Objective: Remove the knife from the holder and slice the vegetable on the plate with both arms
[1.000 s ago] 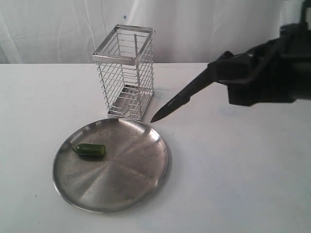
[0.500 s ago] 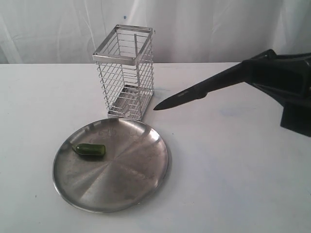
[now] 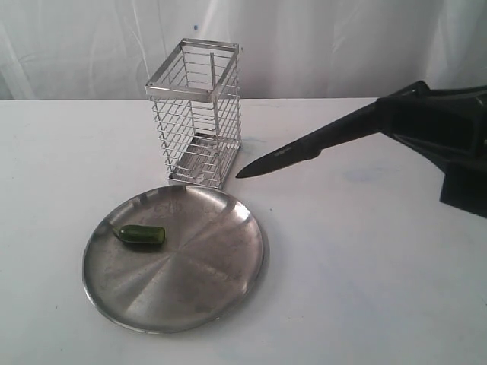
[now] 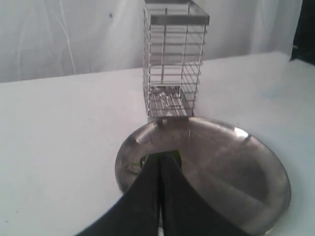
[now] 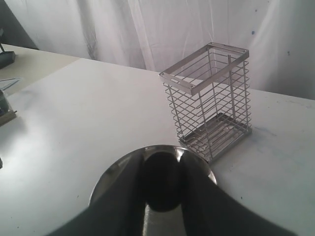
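Note:
The black knife [image 3: 293,153] hangs in the air with my right gripper [image 3: 378,116] shut on its handle. Its blade slopes down to the left, the tip close to the foot of the chrome wire holder [image 3: 198,114] and just above the steel plate's [image 3: 194,285] far rim. The holder stands without a knife in it. A small dark-green vegetable [image 3: 141,235] lies on the plate's left side. In the left wrist view my left gripper [image 4: 161,160] is shut with nothing held, its tips covering most of the vegetable [image 4: 177,155]. The right wrist view shows the knife's butt [image 5: 161,189] between the fingers.
A white table [image 3: 365,289] carries everything, with a white curtain [image 3: 91,46] behind it. The holder [image 4: 172,64] stands just behind the plate [image 4: 236,167]. At the edge of the right wrist view some dark gear [image 5: 5,56] sits on another surface.
The right arm has drawn back to the right and the knife has swung from a steep tilt to a flatter one. In the last half second the tip dipped slightly.

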Tool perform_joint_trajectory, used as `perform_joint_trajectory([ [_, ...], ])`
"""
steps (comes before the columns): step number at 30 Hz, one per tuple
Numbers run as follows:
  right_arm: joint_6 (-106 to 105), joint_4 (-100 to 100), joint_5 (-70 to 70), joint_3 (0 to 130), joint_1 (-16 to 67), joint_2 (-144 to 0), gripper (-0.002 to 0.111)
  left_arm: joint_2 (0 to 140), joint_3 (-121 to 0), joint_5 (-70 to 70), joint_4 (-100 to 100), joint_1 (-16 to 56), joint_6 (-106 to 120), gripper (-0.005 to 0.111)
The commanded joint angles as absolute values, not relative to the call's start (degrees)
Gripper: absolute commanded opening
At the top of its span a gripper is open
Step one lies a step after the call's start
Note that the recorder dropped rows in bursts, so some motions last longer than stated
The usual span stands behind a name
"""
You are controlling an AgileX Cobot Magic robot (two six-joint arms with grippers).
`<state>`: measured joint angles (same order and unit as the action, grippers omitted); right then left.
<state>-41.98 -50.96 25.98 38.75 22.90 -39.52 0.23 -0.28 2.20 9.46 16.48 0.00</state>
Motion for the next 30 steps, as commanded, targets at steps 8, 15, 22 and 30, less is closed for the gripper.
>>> perform_joint_trajectory([
  [8,-42.52,-54.47,25.87,38.52,22.83,-39.17,0.005,0.00,0.00,-3.12,11.64,17.40,-37.00,0.000],
  [15,-53.25,-66.15,26.16,38.52,22.83,-40.33,0.005,0.00,-1.25,-6.91,20.35,26.49,-26.45,0.000],
  [22,-65.45,-78.22,28.62,38.75,22.83,-46.45,0.005,0.91,-6.22,-4.41,22.44,31.41,-18.17,0.000],
  [30,-81.69,-94.66,28.51,39.95,22.83,-49.49,0.005,15.66,-13.14,0.58,22.27,31.41,-4.85,0.000],
])
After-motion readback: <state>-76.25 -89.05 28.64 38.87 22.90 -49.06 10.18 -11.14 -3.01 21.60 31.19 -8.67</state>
